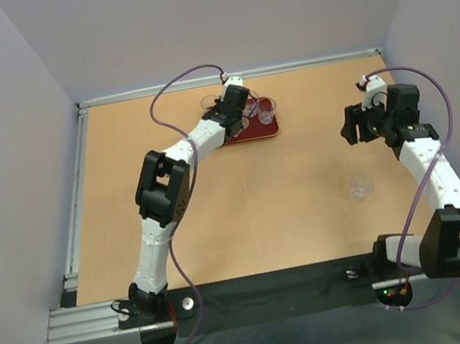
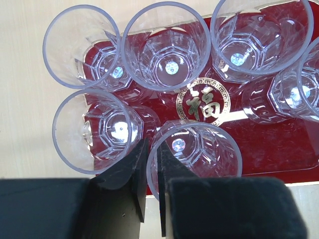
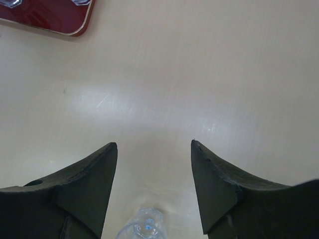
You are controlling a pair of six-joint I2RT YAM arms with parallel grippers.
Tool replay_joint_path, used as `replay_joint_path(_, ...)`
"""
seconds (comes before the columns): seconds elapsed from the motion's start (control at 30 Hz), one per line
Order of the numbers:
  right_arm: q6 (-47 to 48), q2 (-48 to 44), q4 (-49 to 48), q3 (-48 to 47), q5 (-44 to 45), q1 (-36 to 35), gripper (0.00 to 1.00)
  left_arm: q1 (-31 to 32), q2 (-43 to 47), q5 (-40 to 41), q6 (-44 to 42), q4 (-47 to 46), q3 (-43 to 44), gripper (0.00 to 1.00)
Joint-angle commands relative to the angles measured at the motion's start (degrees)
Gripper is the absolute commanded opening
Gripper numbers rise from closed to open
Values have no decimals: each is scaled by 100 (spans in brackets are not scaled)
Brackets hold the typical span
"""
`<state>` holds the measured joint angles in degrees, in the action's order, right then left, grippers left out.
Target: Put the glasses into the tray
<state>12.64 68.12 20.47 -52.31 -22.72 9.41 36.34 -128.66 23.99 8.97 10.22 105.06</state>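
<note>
Six glasses (image 2: 167, 47) on one tray (image 2: 279, 144), seventh glass (image 1: 360, 187) alone on table (image 1: 264, 210).

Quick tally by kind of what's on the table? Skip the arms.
Dark-red tray: 1
Clear glasses: 7 (6 at the tray in the left wrist view, plus 1 lone glass out on the table)
Total: 8
</note>
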Motion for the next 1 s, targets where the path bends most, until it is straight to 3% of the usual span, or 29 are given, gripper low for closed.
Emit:
replay_joint_path(0.0,19,0,-254,46,13,61,66,-13,289,185,-89,-46,305,21)
replay_joint_path(0.2,19,17,-254,55,-4,61,66,-4,429,212,-133,-125,270,22)
replay_joint_path(0.37,28,26,-254,55,-4,61,66,-4,465,229,-150,-143,270,32)
replay_joint_path(0.97,106,0,-245,81,-92,61,66,-4,1343,220,-273,-292,50,32)
